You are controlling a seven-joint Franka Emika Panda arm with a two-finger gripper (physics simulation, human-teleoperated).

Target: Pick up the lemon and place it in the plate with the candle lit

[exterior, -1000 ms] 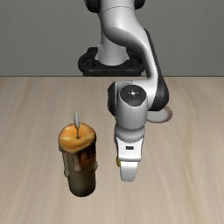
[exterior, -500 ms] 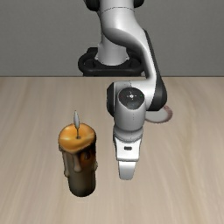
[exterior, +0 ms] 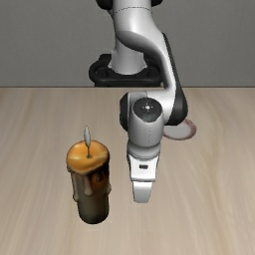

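A tall brown candle [exterior: 89,182] with an orange top and a pale wick stands on the wooden table at the exterior view's left. My gripper [exterior: 141,196] hangs just to the candle's right, pointing down at the table, its white hand seen from above. A large part of a pale plate [exterior: 192,128] peeks out from behind the arm at the exterior view's right. The arm's body covers the rest of that plate and the table under the hand.
The arm's black base [exterior: 125,72] sits at the table's far edge. Bare wooden tabletop [exterior: 40,120] stretches to both sides and in front of the candle.
The gripper has drifted slightly toward the exterior view's left, closer to the candle. The candle has not moved.
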